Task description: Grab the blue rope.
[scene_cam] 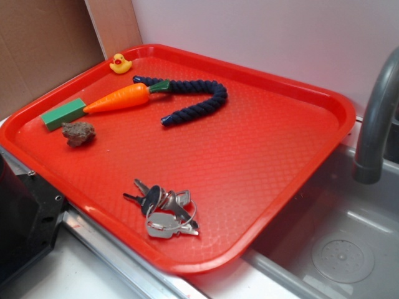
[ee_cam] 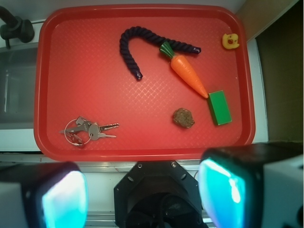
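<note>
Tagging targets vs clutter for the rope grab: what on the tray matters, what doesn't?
Job:
blue rope
gripper, open, off the tray

Clutter:
toy carrot, leafy end lying on the rope
green block
rock
rubber duck
keys

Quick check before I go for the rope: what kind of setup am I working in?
Likely a toy kitchen sink counter: a grey faucet over a basin with a drain, and a red tray beside it holding the blue rope and keys.
</note>
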Robot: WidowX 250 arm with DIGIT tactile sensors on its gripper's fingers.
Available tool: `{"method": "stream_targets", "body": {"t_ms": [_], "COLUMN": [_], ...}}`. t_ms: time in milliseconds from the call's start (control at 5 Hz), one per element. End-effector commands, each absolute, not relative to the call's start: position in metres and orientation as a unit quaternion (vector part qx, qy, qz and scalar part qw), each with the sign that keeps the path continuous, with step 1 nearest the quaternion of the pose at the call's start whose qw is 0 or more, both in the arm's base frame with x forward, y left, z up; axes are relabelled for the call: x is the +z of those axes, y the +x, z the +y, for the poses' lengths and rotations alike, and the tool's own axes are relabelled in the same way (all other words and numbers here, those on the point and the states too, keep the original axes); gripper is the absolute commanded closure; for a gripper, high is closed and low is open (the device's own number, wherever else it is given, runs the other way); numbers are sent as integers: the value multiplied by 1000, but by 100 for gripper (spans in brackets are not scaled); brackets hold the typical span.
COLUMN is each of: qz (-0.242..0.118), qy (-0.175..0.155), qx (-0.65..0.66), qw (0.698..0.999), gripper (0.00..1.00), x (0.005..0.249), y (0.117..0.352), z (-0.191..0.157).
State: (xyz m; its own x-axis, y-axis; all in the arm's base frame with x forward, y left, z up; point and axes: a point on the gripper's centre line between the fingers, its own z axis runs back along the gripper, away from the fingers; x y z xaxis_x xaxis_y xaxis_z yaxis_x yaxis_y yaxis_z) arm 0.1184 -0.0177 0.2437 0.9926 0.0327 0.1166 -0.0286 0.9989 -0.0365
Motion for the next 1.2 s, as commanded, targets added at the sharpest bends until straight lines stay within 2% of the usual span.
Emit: {"method": "stream_targets", "body": {"t_ms": [0, 200, 400, 600, 800, 1000], "qz": [-59, -52, -82, -51, -32, -29], "qy": [-17, -16, -37, -19, 6, 7], "qx": [15, 25, 3, -9, -66, -80], "qw": [998, 998, 996, 998, 997, 996], "gripper": [0, 0, 0, 0, 0, 0], "x": [244, 198, 152, 110, 81, 66], "y": [118, 141, 186, 226, 264, 278], "z": [-18, -2, -2, -13, -32, -33]}}
